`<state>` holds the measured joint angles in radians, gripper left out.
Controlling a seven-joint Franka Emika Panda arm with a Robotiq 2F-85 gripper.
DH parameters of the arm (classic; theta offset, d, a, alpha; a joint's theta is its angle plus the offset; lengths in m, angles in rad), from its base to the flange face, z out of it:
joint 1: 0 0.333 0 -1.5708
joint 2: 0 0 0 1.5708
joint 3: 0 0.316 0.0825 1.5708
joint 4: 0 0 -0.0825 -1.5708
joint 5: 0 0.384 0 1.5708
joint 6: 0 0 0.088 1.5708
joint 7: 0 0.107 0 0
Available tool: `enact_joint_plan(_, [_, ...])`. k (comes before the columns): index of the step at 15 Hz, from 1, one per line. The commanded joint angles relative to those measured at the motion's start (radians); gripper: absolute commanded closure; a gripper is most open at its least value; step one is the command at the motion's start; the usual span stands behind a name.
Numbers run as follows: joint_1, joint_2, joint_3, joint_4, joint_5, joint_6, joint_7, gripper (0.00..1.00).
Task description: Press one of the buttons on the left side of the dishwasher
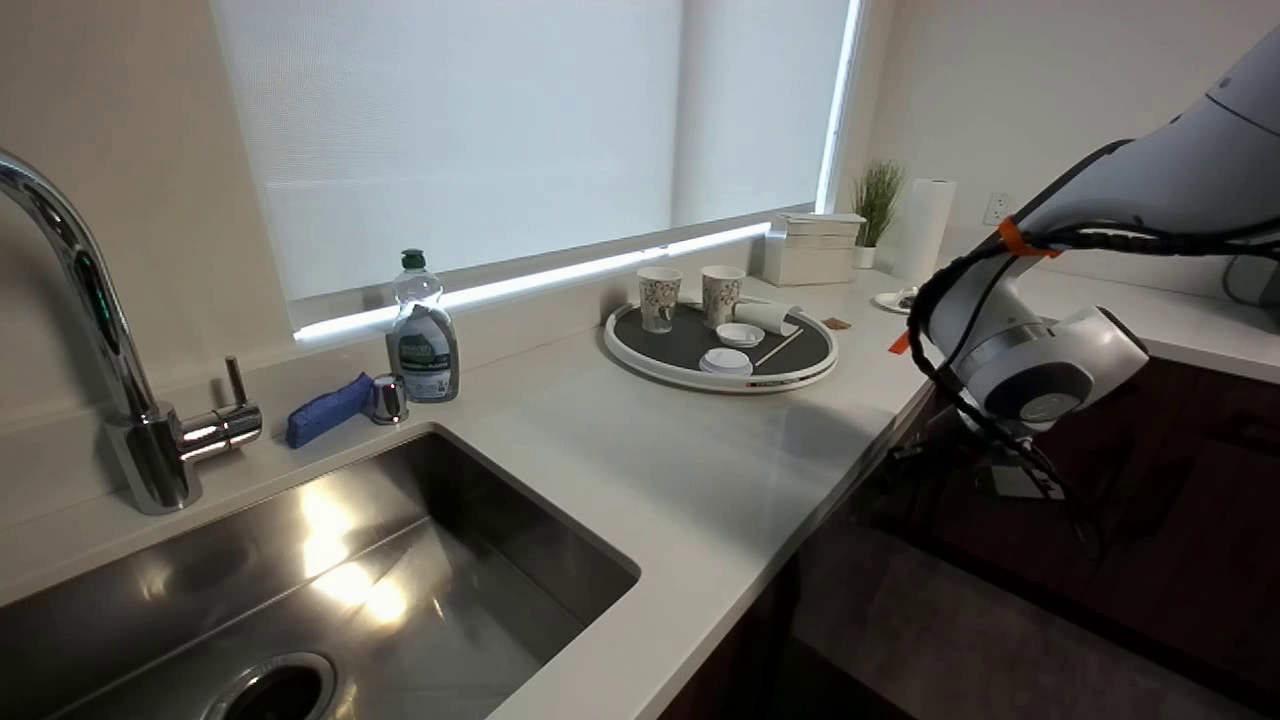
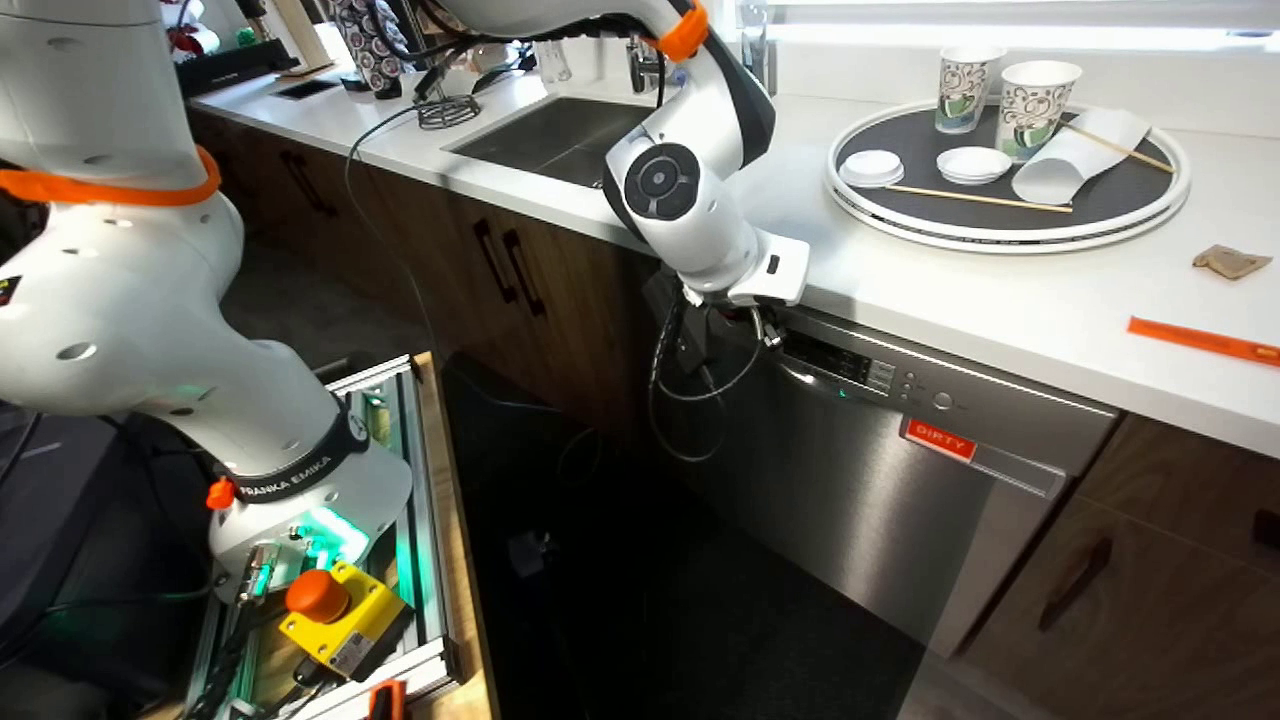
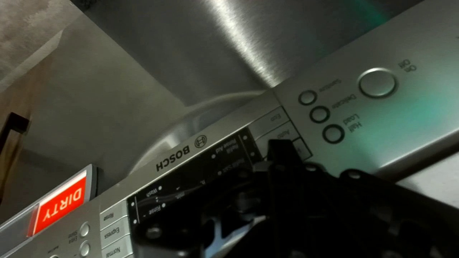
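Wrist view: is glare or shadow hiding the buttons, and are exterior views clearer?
Wrist view: glare streaks the dishwasher door and green tints the panel, but the On/Off button shows clearly; the near-black gripper partly covers others. In an exterior view it blends into dark cabinets; in an exterior view, panel labels are illegible.

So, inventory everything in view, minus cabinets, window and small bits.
dishwasher: 1, silver, under counter
buttons: 10+, silver, dishwasher panel
sign: 1, red, on dishwasher
sink: 1, grey, counter
tap: 1, silver, behind sink
soap bottle: 1, clear, behind sink
sponge or cloth: 1, blue, behind sink
tray: 1, black and white, counter
upright cups: 2, patterned white, tray
lids: 2, white, tray
sticks: 2, tan, tray
box: 1, pale, counter
plant: 1, green, counter
paper roll: 1, white, counter
stop button: 1, red-orange, atop yellow box
arm: 1, white, beside counter
gripper: 1, black, at dishwasher panel
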<state>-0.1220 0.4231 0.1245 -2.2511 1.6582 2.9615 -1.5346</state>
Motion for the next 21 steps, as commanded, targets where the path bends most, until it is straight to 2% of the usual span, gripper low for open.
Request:
enact_joint_plan(1, [-0.004,0.028,-0.001,0.089,0.152,0.000,-0.099,1.00])
enact_joint_plan(6, [-0.004,0.030,-0.012,0.090,0.260,-0.035,-0.151,1.00])
enact_joint_plan(10, [-0.012,0.034,-0.016,0.088,0.297,-0.079,-0.142,1.00])
enact_joint_plan(21, [-0.028,0.038,-0.011,0.080,0.289,-0.108,-0.108,1.00])
